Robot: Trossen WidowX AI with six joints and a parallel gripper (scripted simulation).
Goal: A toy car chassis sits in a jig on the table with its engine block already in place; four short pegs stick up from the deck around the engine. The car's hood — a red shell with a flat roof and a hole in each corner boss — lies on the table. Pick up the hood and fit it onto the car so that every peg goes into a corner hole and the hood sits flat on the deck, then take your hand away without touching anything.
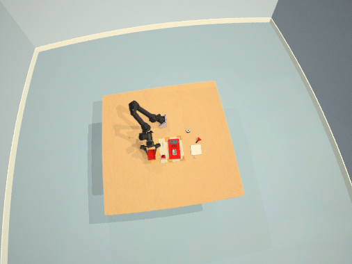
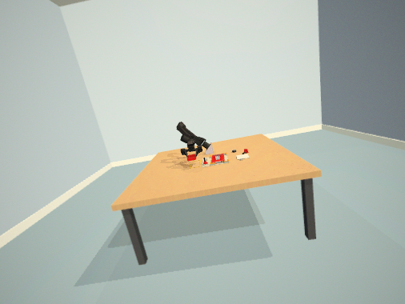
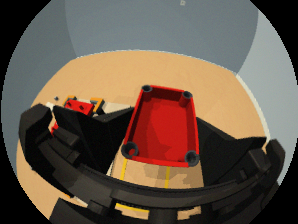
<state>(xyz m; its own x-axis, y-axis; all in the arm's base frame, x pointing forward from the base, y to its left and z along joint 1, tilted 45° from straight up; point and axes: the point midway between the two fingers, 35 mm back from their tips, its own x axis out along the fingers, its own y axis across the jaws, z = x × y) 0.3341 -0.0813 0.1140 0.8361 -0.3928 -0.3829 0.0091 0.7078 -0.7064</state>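
Wrist view: one red hood (image 1: 152, 155) (image 2: 191, 158) (image 3: 162, 127), hollow face towards camera, gripped by our pincer (image 1: 151, 149) (image 2: 192, 154) (image 3: 164, 115), raised off the worktop (image 1: 195, 184) (image 2: 240, 176) (image 3: 110, 72). Step: lifting. From above, chassis (image 1: 174, 146) (image 2: 214, 160) (image 3: 79, 105) at three o'clock; next, we judge, carry across and align holes with pegs

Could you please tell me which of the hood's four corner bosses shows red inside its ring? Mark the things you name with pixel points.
The near-left corner boss (image 3: 130, 150) in the wrist view; the other three look dark inside.
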